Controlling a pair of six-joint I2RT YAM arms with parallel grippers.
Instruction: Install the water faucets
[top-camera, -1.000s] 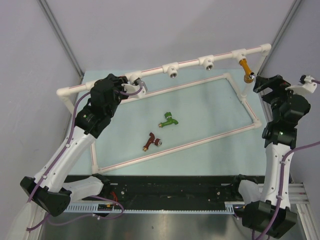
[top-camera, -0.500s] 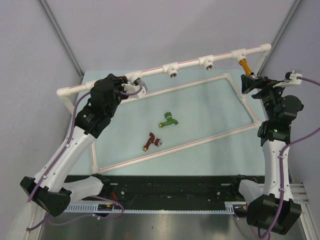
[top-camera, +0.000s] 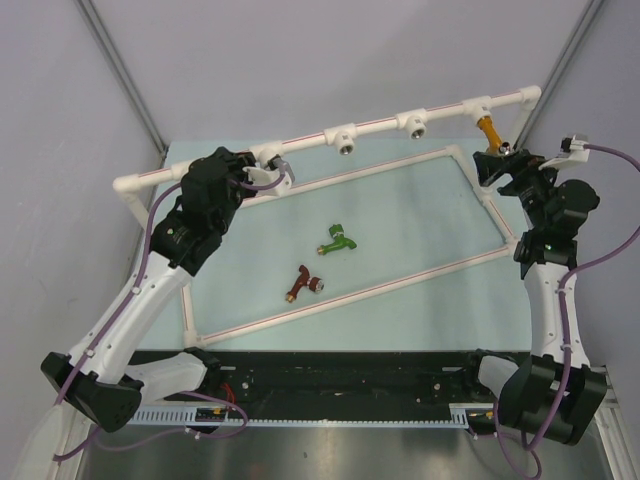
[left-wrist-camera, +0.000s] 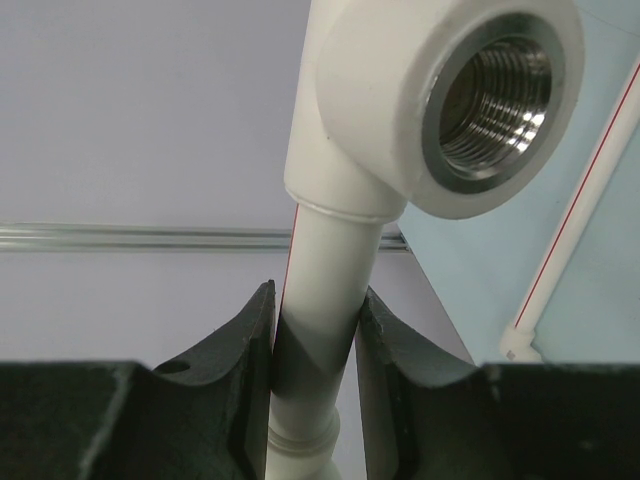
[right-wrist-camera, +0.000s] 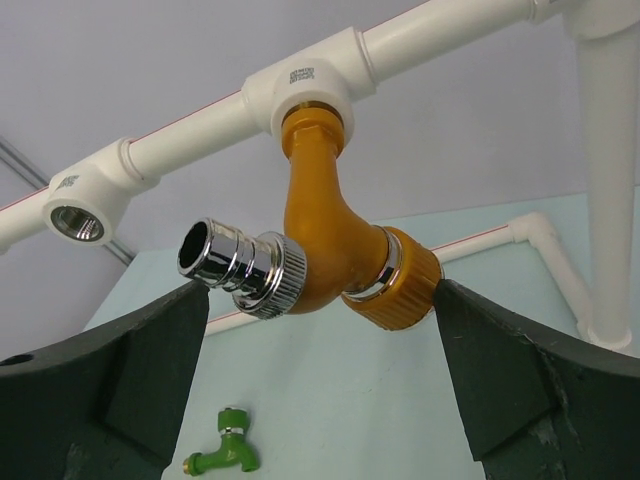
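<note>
The orange-yellow faucet (top-camera: 489, 133) hangs screwed into the rightmost tee of the raised white pipe (top-camera: 380, 125); the right wrist view shows it (right-wrist-camera: 320, 230) with its chrome spout pointing left. My right gripper (top-camera: 498, 163) (right-wrist-camera: 320, 290) is open, its jaws flanking the spout and the orange cap. The green faucet (top-camera: 338, 240) (right-wrist-camera: 222, 455) and the dark red-brown faucet (top-camera: 303, 284) lie on the mat inside the frame. My left gripper (top-camera: 264, 176) (left-wrist-camera: 315, 305) is shut on the white pipe (left-wrist-camera: 322, 260) just below a tee.
Three tee sockets stand empty: two along the raised pipe (top-camera: 346, 141) (top-camera: 414, 124) and one by my left gripper (left-wrist-camera: 498, 92). One also shows in the right wrist view (right-wrist-camera: 75, 222). A low white pipe rectangle (top-camera: 400, 285) lies on the mat. A vertical post (right-wrist-camera: 608, 170) stands right of the right gripper.
My right arm has swung left, bringing its open gripper around the orange-yellow faucet. The left arm and the two loose faucets have not moved.
</note>
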